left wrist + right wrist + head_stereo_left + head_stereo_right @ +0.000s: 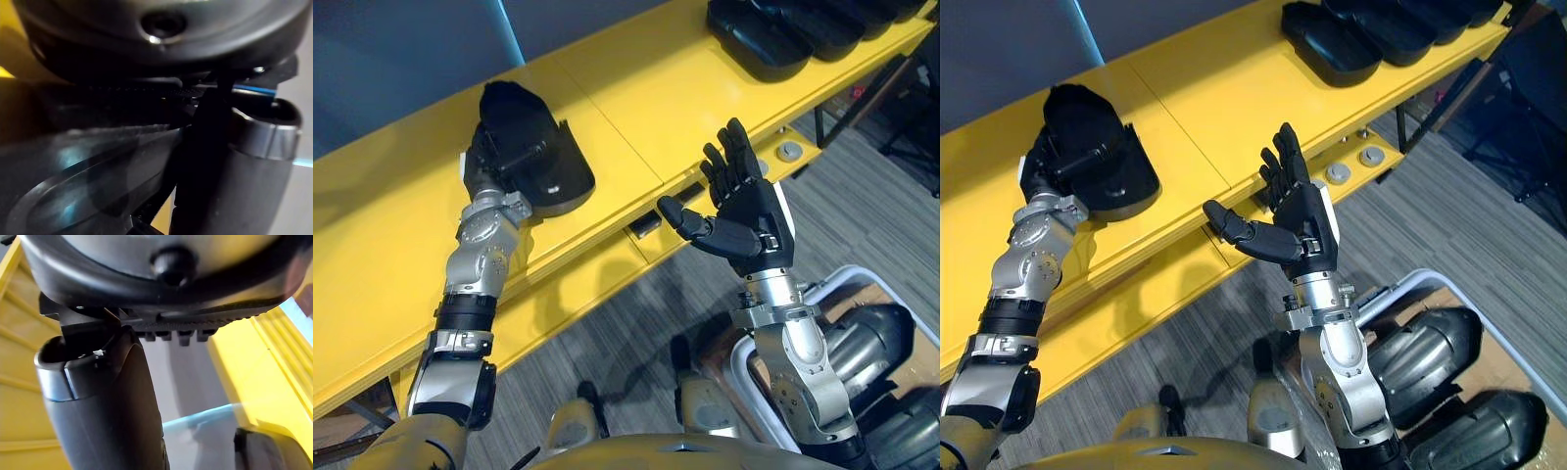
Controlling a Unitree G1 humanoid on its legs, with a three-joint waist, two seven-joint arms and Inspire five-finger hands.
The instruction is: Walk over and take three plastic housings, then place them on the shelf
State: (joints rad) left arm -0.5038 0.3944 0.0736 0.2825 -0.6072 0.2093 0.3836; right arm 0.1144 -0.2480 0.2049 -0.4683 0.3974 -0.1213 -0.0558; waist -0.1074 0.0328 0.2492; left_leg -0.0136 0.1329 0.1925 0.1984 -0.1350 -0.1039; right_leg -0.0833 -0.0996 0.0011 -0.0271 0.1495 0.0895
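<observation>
Housing (pixel 570 182): black, lying on the yellow shelf (pixel 636 88), close to the front edge, toward the shelf's left part. Its rim shows on the side nearer the edge; the rounded bulk lies farther in.

Left hand (pixel 514 117): at the housing's left side, thumb over it, arm reaching up over the front edge. In contact with the housing. Black on black, so clamped or loose cannot be told. Left wrist view shows the housing's glossy dark surface pressed close beside the hand.

Right hand (pixel 749 211): raised in the air off the shelf's front edge, well apart from the housing. Fingers straight and spread, pointing up toward the shelf, thumb stuck out toward the robot's left. Holds nothing.

More housings (pixel 769 39): a row of black ones at the shelf's far right end, packed side by side, open sides up.

Two round silver bolts (pixel 1337 173) sit on the lower rail under the front edge, just past the right hand.

White bin (pixel 1427 275): on the floor at the robot's right, below the shelf's front edge. Several dark housings (pixel 1425 357) lie in it, rounded sides up.

Floor (pixel 1489 196): grey carpet. Blue-grey wall (pixel 401 59) behind the shelf's back edge.
</observation>
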